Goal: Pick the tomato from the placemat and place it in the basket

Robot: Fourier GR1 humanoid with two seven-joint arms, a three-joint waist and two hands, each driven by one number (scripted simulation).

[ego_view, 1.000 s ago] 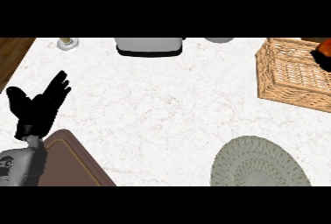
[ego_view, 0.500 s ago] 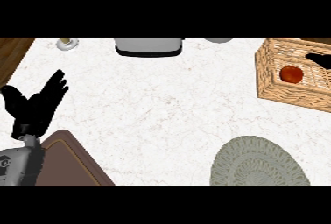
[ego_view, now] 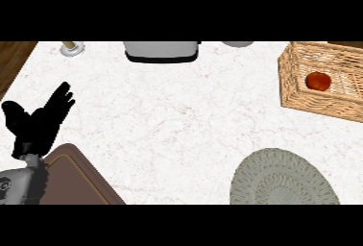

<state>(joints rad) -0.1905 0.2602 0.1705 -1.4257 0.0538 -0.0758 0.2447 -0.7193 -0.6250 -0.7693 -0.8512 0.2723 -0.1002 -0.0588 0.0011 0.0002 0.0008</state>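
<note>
The red tomato (ego_view: 318,80) lies inside the wicker basket (ego_view: 297,89) at the counter's right edge. The round grey-green placemat (ego_view: 284,178) sits at the lower right with nothing on it. My left hand (ego_view: 35,125) rests open at the left edge, fingers pointing up, far from the basket. My right hand shows nowhere in the head view.
A grey toaster-like appliance (ego_view: 161,50) stands at the counter's back edge, with a small pale cup (ego_view: 71,47) at the back left. A brown board (ego_view: 74,178) lies at the lower left under my left forearm.
A dark hand over the basket's right side has pulled out of view, and the tomato now lies uncovered in the basket. My left hand has stayed put.
</note>
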